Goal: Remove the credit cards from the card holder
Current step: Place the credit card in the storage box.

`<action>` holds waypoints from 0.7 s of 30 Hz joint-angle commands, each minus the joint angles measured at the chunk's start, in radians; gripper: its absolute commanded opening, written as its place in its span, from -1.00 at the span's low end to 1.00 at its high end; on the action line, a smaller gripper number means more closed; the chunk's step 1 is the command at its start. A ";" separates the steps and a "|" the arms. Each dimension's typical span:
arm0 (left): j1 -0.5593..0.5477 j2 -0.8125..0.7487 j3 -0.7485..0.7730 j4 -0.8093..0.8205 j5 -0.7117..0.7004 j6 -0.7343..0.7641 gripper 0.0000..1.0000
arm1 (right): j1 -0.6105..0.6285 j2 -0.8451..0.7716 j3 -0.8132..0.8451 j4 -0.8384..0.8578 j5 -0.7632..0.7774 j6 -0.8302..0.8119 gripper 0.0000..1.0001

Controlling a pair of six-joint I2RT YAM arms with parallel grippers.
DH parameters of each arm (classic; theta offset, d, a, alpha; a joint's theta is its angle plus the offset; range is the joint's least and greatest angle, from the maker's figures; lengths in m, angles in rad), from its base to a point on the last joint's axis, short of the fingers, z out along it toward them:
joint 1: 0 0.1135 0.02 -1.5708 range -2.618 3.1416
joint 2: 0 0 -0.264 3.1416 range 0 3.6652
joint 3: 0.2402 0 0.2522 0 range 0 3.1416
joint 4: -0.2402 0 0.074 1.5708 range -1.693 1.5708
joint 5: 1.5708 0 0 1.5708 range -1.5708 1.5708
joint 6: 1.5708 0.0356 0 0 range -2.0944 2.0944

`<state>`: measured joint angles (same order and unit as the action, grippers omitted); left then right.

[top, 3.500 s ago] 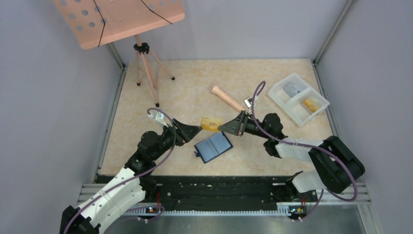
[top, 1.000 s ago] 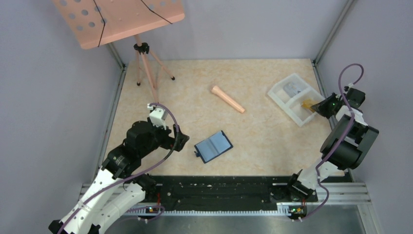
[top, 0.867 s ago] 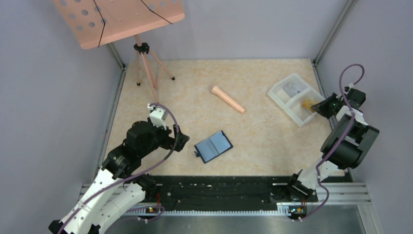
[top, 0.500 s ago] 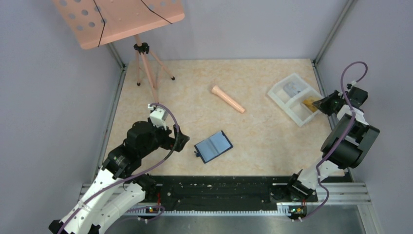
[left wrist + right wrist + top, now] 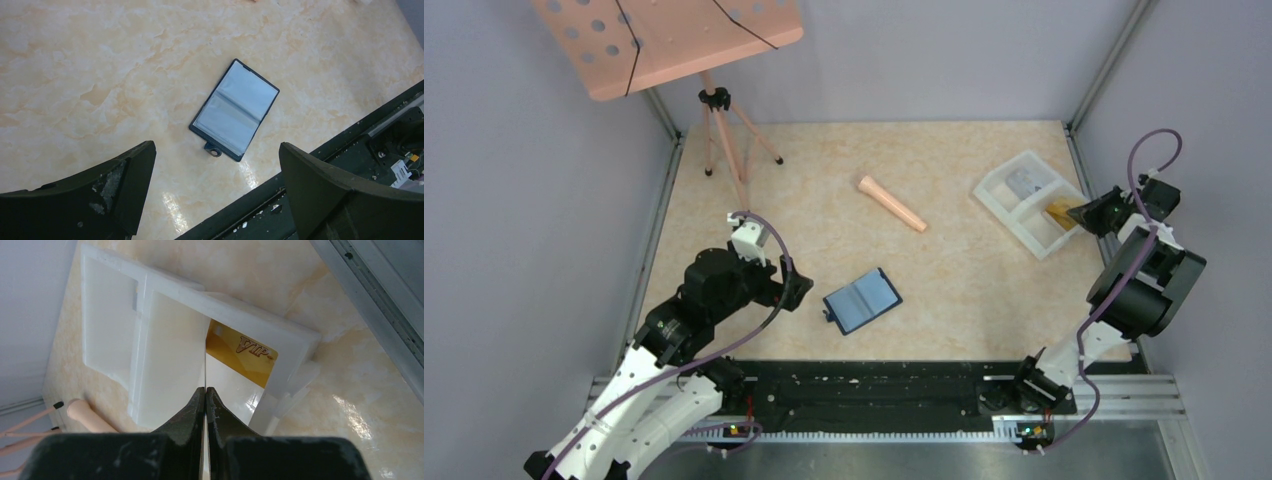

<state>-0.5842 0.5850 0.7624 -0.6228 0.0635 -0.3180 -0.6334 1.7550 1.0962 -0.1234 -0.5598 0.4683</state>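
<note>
Overhead, the marbled table (image 5: pixel 824 180) carries a pink music stand (image 5: pixel 664 40) at its 11 o'clock corner. The left gripper (image 5: pixel 802 287) hangs with jaws spread wide, at 9 o'clock of the card holder (image 5: pixel 862 300). The right gripper (image 5: pixel 205 390), fingers pressed together, points into the white tray (image 5: pixel 1002 172) at the table's 3 o'clock edge; whether it pinches anything I cannot tell. The holder lies open and flat toward 6 o'clock. A wooden peg (image 5: pixel 890 203) lies at its 12 o'clock. A gold card (image 5: pixel 245 357) shows inside the tray compartment nearest the right arm.
</note>
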 commanded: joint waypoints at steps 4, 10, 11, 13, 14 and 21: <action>0.001 -0.006 -0.008 0.058 0.009 0.012 0.98 | -0.012 0.019 0.054 0.022 0.010 0.015 -1.00; 0.001 -0.011 -0.008 0.060 0.007 0.011 0.98 | -0.012 0.016 0.050 0.042 0.024 0.057 -1.00; 0.001 -0.013 -0.008 0.060 0.008 0.011 0.98 | -0.011 0.016 0.047 0.047 0.026 0.067 -1.00; 0.001 -0.012 -0.008 0.060 0.009 0.011 0.98 | -0.009 0.012 0.043 0.056 0.029 0.078 -1.00; 0.001 -0.012 -0.008 0.060 0.010 0.011 0.98 | -0.008 0.011 0.040 0.058 0.034 0.084 -0.99; 0.000 -0.014 -0.008 0.060 0.009 0.011 0.98 | -0.007 0.015 0.040 0.052 0.066 0.092 -0.92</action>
<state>-0.5842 0.5846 0.7624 -0.6212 0.0635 -0.3180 -0.6331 1.7702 1.0966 -0.1143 -0.5259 0.5457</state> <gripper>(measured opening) 0.990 0.031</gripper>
